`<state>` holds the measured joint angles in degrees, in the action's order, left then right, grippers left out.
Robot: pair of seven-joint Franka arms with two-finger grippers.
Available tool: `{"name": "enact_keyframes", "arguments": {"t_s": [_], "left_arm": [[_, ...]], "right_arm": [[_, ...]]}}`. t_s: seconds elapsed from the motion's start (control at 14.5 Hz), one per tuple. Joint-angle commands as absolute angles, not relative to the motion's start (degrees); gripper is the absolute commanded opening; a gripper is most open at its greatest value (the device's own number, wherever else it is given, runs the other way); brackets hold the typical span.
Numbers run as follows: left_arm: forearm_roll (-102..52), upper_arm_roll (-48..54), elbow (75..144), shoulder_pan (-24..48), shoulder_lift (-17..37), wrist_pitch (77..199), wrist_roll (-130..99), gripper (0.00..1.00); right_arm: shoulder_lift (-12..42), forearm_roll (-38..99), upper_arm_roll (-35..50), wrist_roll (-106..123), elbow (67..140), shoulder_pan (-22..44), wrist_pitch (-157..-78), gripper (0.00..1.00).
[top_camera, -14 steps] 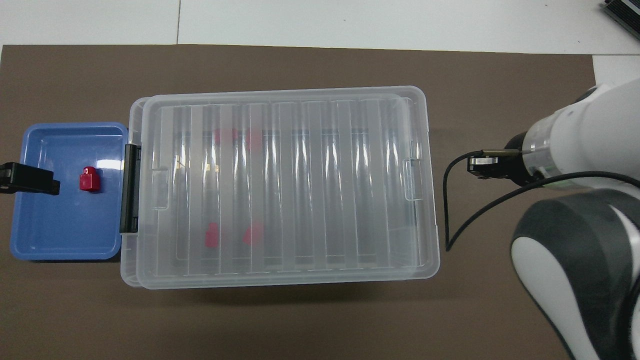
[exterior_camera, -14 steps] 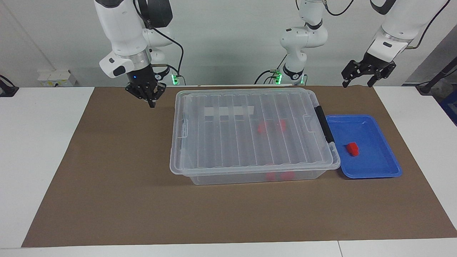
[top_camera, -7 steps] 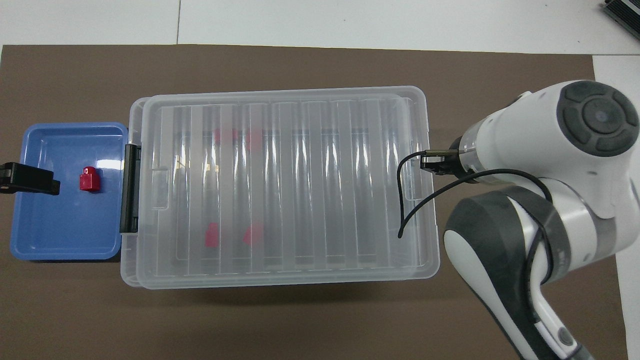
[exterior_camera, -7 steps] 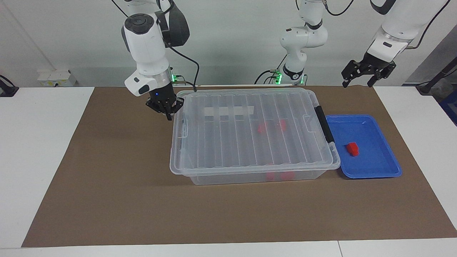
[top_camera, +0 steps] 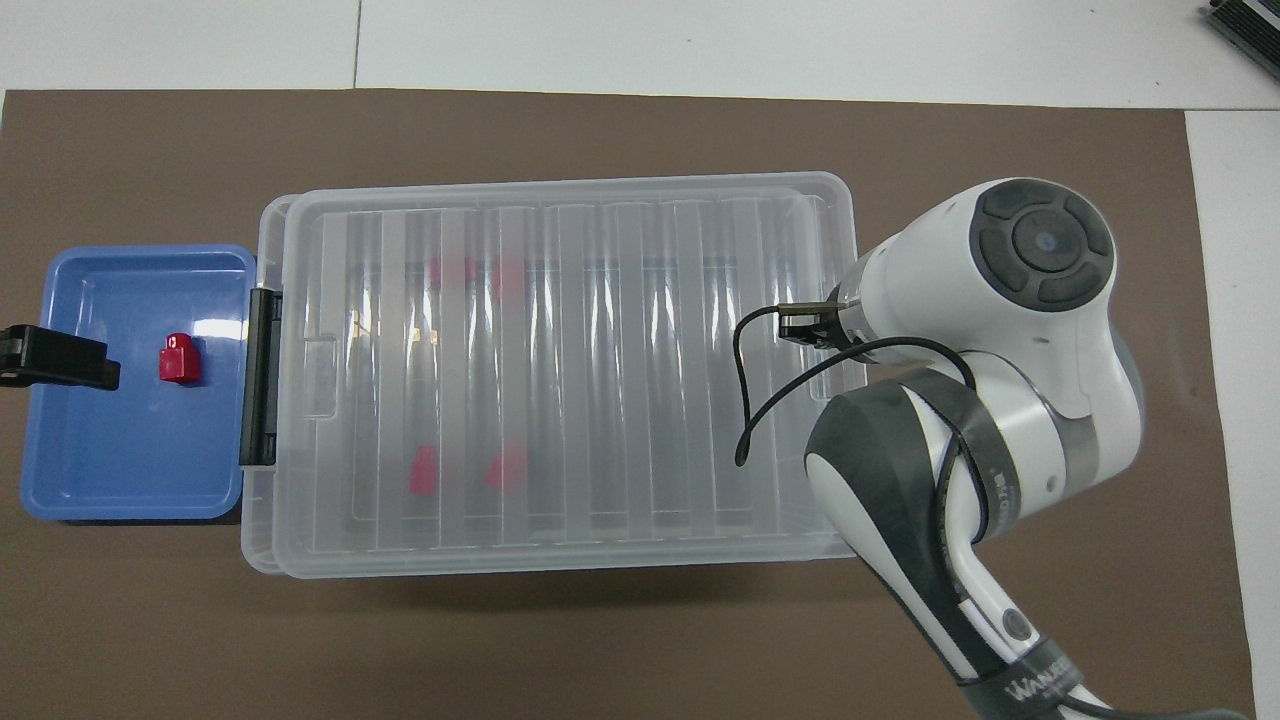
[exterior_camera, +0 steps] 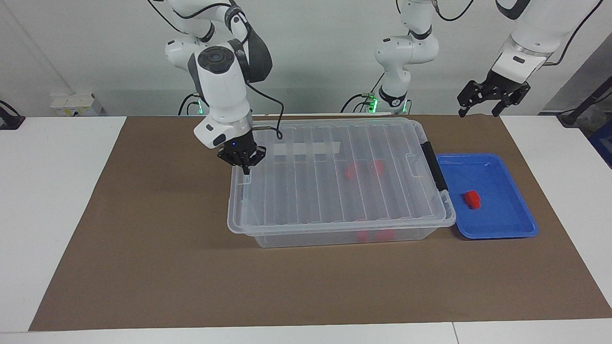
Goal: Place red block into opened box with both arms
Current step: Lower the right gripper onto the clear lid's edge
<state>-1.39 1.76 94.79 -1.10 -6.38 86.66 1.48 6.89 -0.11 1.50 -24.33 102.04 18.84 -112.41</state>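
Facing the robots, we see the right gripper (exterior_camera: 245, 169), fingertips together, over the lidded box (exterior_camera: 334, 181) — the left gripper (exterior_camera: 492, 98) waits, fingers apart. From overhead, we find the red block (top_camera: 180, 359) in the blue tray (top_camera: 80, 470).

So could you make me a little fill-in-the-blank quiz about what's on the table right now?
1. The lone red block lies in the ____ tray.
2. The clear box has its lid ____.
3. The right pincer, shut, is over the box's end toward the ____ arm.
4. The left pincer hangs ____, holding nothing.

Missing words: blue; on; right; open
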Motion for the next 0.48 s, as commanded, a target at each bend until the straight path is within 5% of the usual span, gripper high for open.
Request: {"name": "enact_keyframes", "arguments": {"t_s": [0.0, 0.41], "left_arm": [[-1.58, 1.85, 95.62, -1.58, -7.38, 86.75, 2.37, 1.0], [-1.58, 1.85, 95.62, -1.58, -7.38, 86.75, 2.37, 1.0]], "right_arm": [[6.59, -0.97, 1.49, -25.75, 102.74, 18.28, -112.85, 0.0], [6.15, -0.97, 1.49, -25.66, 103.97, 18.02, -112.68, 0.0]]}}
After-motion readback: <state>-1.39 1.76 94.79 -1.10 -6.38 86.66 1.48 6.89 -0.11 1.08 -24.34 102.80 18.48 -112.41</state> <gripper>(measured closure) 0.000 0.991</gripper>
